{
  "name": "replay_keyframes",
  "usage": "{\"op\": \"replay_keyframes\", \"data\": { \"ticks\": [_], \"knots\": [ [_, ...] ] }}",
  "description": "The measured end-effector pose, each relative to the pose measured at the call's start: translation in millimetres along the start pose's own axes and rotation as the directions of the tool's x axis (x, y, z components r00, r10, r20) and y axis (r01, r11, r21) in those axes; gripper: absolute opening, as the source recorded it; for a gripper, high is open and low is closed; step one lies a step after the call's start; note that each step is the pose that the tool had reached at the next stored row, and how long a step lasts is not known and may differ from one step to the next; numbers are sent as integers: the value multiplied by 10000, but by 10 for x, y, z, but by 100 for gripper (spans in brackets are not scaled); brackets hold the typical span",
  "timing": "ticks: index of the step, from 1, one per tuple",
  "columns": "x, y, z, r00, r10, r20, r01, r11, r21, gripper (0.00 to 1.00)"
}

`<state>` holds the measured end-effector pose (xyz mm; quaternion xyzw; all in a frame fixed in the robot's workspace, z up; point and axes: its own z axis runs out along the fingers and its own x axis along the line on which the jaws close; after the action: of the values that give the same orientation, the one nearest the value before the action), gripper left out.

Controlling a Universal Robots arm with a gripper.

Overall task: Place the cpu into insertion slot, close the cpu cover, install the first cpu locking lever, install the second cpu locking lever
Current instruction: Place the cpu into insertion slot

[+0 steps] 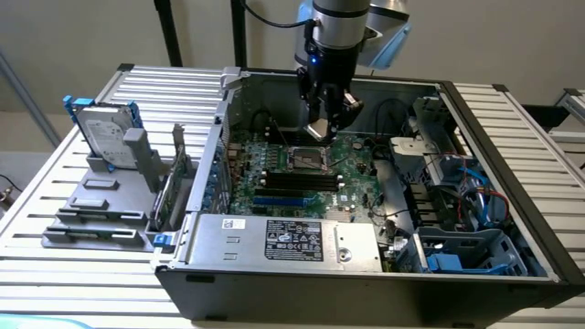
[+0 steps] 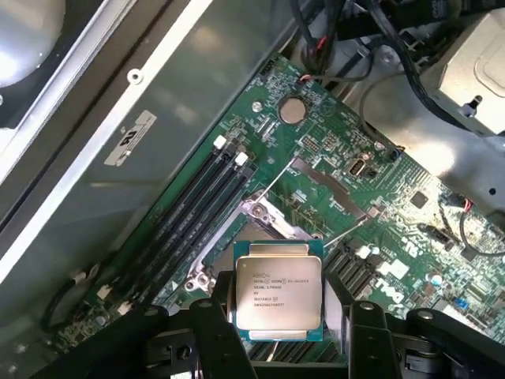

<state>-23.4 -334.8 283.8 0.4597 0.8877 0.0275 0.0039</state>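
In the exterior view, the arm reaches down from the upper middle of the frame into an open computer case (image 1: 512,226) lying on a slatted bench (image 1: 55,274). The end effector (image 1: 322,131) hangs just above the insertion slot (image 1: 309,159), near the middle of the green board (image 1: 358,171). A small pale piece sits between its tips, the cpu (image 1: 321,127), though little of it can be made out from here. The black memory slots (image 1: 297,181) lie just below the slot in the frame, and the silver power supply (image 1: 283,240) takes up the lower middle. A hard drive (image 1: 103,130) stands in a grey holder at the exterior view's left, outside the case. Cables (image 1: 475,205) crowd the exterior view's right side.

In the wrist view, the cpu (image 2: 278,288) lies flat with its printed face towards the camera. The cpu is clamped on its two opposite edges by black fingers (image 2: 213,320), which are cut off at the frame's edge. The cpu hides much of the insertion slot (image 2: 227,243) beneath it, so only part of the dark centre and the metal rim show. The cpu cover cannot be told apart from that rim. The memory slots (image 2: 197,201) run beside the slot.
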Motion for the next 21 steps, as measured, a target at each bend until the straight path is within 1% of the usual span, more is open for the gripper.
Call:
{"op": "replay_keyframes", "data": {
  "ticks": [3,6,9,11,13,16,19,21],
  "knots": [
    [0,0,10,9985,550,28,-550,9985,-11,55],
    [0,-1,20,9941,1087,55,-1087,9941,-21,55],
    [-1,-2,31,9866,1632,80,-1631,9866,-33,55],
    [-1,-2,39,9801,1985,96,-1985,9801,-42,55],
    [-1,-2,47,9723,2336,112,-2335,9723,-49,55],
    [-1,-3,59,9576,2876,137,-2876,9577,-63,55],
    [-1,-4,70,9407,3388,160,-3387,9409,-77,55],
    [-1,-4,78,9279,3723,175,-3722,9281,-88,55]
  ]
}}
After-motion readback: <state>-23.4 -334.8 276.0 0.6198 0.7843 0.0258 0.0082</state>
